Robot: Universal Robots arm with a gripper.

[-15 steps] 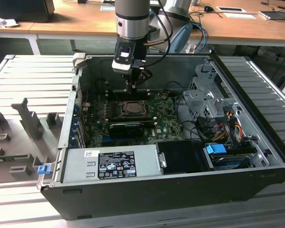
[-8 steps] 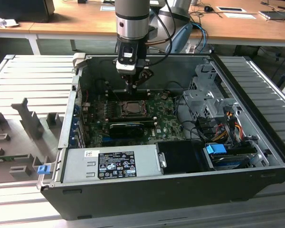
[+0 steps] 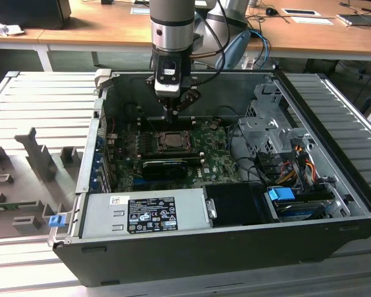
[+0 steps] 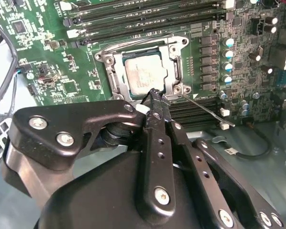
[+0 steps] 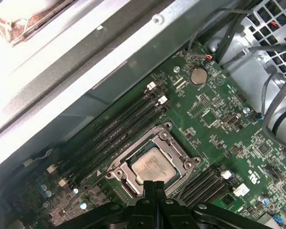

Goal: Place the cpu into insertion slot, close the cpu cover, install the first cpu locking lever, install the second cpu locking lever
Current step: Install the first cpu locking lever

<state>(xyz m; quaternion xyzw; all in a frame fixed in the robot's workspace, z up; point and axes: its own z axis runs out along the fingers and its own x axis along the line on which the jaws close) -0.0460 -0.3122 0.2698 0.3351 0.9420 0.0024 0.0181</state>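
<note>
Setting: open computer case (image 3: 191, 244) on slatted metal bench (image 3: 43, 99)
Gripper (image 4: 155, 95): clenched, holding nothing
Chip (image 4: 144, 74): under lowered cover (image 4: 173, 71), just below gripper tip

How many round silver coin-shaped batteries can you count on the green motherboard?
1. The round silver coin battery lies on the green motherboard, well apart from the pale silvery cpu. Others may hide beneath the black gripper.
</note>
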